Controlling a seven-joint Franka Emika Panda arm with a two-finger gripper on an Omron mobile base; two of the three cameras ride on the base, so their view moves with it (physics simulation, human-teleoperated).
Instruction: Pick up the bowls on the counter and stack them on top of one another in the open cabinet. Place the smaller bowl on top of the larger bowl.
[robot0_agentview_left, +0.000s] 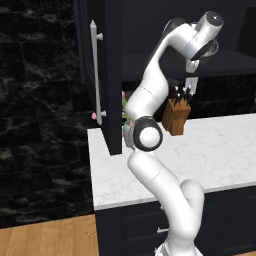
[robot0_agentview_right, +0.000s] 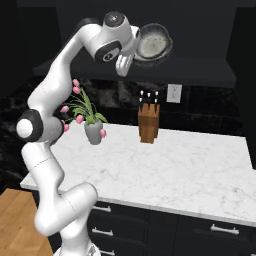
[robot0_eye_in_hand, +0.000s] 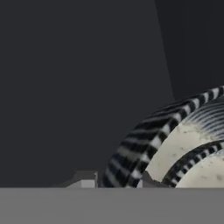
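The larger bowl (robot0_agentview_right: 153, 42), grey with a pale speckled inside and the smaller one nested in it, hangs tipped on its side just above the bottom shelf (robot0_agentview_right: 200, 71) of the open cabinet. My gripper (robot0_agentview_right: 138, 48) reaches into the cabinet from the left and is shut on the bowl's rim. In the hand view the fingertips (robot0_eye_in_hand: 87, 179) straddle the striped wall of the bowl (robot0_eye_in_hand: 131, 148). A second striped ring (robot0_eye_in_hand: 192, 159) shows inside it; that is the smaller bowl. The cabinet door (robot0_agentview_left: 107, 75) stands open to the left. No bowl stands on the counter (robot0_agentview_right: 190, 165).
A grey vase with pink flowers (robot0_agentview_right: 93, 131) stands at the counter's back left, a wooden knife block (robot0_agentview_right: 149, 125) near the back wall under an outlet (robot0_agentview_right: 174, 92). The door's silver bar handle (robot0_agentview_left: 95, 70) hangs beside my arm. Dark drawers (robot0_agentview_right: 150, 230) run below the counter.
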